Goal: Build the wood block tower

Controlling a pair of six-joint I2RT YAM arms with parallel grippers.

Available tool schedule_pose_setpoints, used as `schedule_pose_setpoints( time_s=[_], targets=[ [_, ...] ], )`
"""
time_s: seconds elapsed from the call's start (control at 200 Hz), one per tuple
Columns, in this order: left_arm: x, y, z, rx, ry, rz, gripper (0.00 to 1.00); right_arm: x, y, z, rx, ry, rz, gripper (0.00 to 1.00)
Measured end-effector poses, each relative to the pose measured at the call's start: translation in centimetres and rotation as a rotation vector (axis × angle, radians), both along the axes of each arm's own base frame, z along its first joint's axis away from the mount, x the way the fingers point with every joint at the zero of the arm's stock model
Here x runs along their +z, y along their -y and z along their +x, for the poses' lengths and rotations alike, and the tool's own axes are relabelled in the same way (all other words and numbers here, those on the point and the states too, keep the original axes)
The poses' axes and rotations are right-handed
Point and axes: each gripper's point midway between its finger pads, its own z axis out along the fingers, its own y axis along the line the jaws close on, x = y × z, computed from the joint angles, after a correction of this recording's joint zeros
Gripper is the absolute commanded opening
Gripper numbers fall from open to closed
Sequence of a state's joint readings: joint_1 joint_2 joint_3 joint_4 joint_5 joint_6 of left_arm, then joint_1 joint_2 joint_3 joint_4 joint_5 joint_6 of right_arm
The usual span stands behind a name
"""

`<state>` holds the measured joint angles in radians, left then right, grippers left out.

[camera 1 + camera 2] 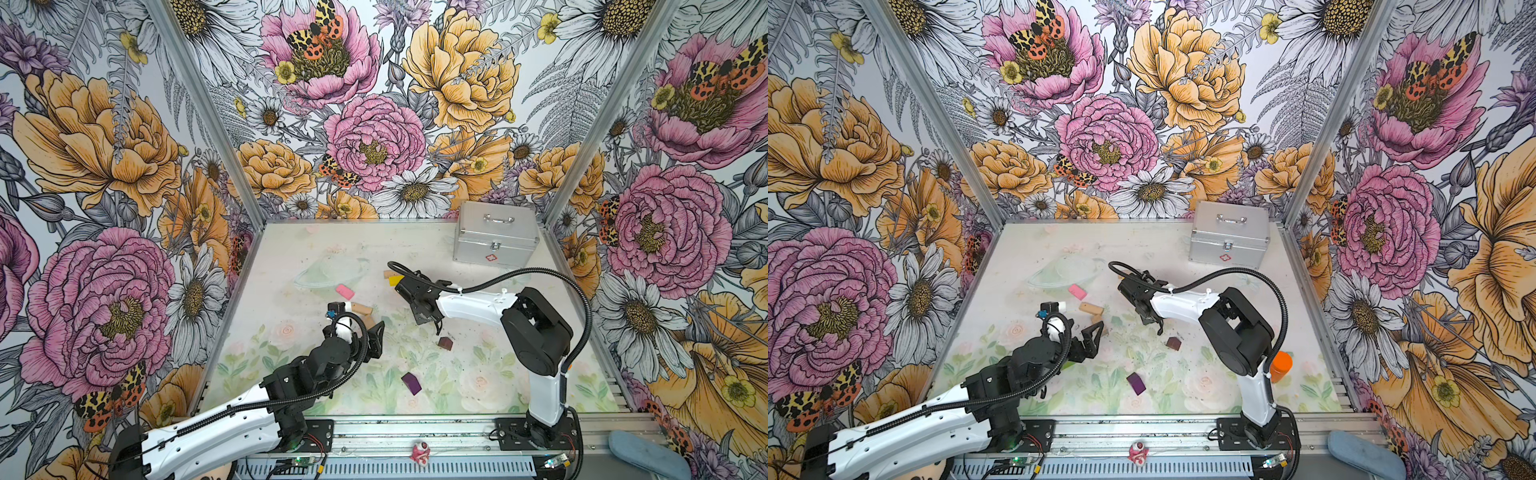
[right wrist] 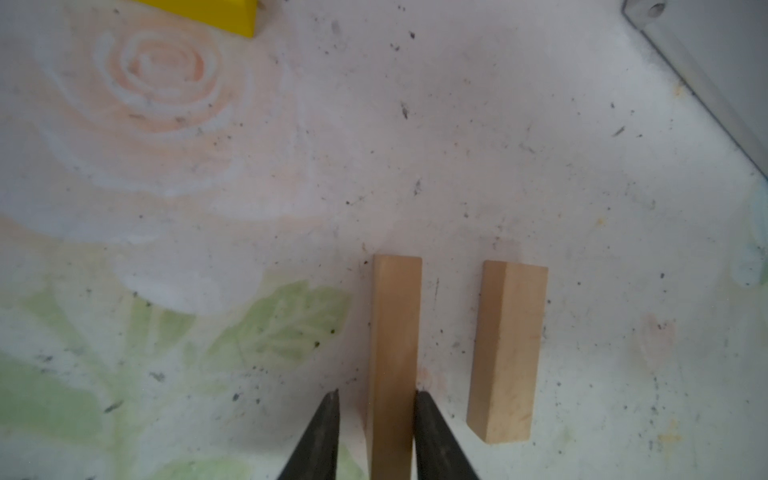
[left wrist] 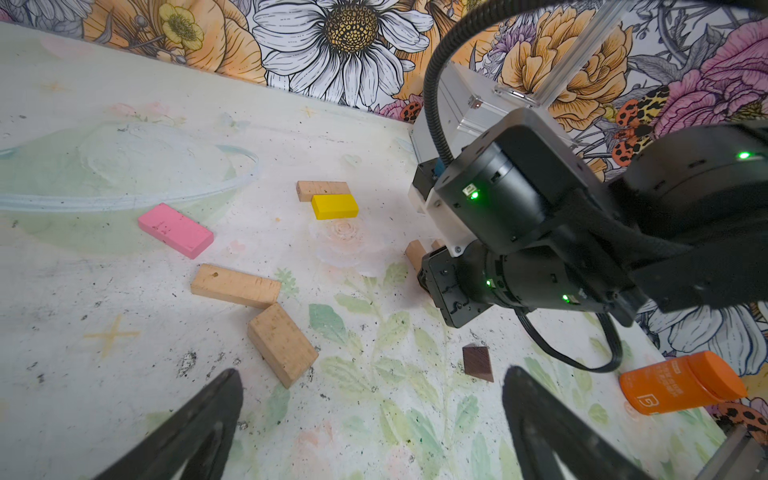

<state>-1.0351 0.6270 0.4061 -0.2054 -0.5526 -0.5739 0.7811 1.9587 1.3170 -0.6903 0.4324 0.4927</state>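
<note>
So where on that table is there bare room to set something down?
Bare: the far strip beside the silver case, behind the pink block; also the near patch between the purple block and the right arm's base. Crowded: the middle, with tan blocks, the yellow block and the dark-brown block.
</note>
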Motion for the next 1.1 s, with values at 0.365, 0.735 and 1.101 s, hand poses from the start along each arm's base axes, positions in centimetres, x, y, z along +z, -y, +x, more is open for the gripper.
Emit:
schedule_pose_setpoints(
  time_s=[0.365, 0.735, 1.101],
  targets=[
    [0.2, -1.5, -0.6, 0.017, 0.015, -0.017, 0.99, 0.7, -1.7, -0.3, 0.016, 0.001, 0.038, 0.26],
    [0.5, -2.5, -1.0, 0.029, 0.027, -0.03, 0.99, 0.4, -2.0, -0.4, 0.008, -0.013, 0.057, 0.39],
    [0.4, -2.7, -1.0, 0.036, 0.025, -0.023, 0.99, 0.9, -2.6, 0.9, -0.005, -0.002, 0.089, 0.55]
  ],
)
